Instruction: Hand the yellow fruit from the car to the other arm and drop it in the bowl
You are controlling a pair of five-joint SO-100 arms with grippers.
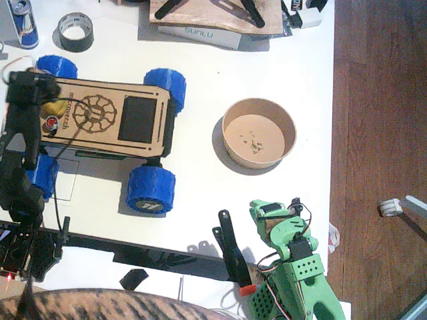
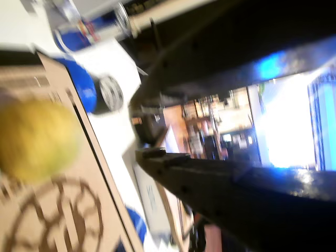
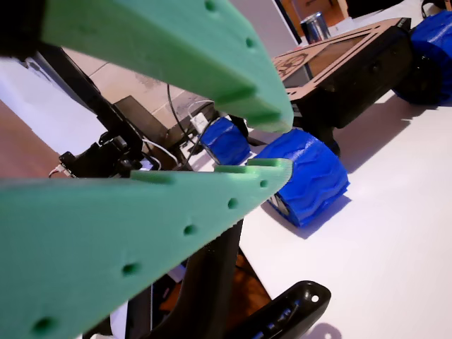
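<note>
Fixed view: the car (image 1: pixel 107 120) sits at the left of the white tabletop (image 1: pixel 200 200), its plywood deck showing a gear emblem and a black panel, with blue wheels at its corners. The yellow fruit (image 1: pixel 51 109) lies on the left end of the deck, just beside the emblem. The black left arm (image 1: pixel 20 160) reaches up from the lower left, and its fingers (image 1: pixel 41 90) are right over that end of the car, at the fruit; from here I cannot tell whether they are spread or closed. In a wrist view the fruit (image 2: pixel 37 139) is a blurred yellow ball at the left edge, resting on the plywood above the emblem, while the dark fingers (image 2: pixel 173 168) fill the right side with a wide gap between them, so they are parted and not gripping it.

The bowl (image 1: pixel 259 132) stands right of centre, well apart from the car, with a few crumbs inside. The green right arm (image 1: pixel 293 273) is at the bottom right, below the bowl. In a wrist view its green fingers (image 3: pixel 272 145) are slightly parted and empty, with a blue wheel (image 3: pixel 307 176) behind them.

A black tape roll (image 1: pixel 75 31) and a can (image 1: pixel 25 23) sit at the upper left.
</note>
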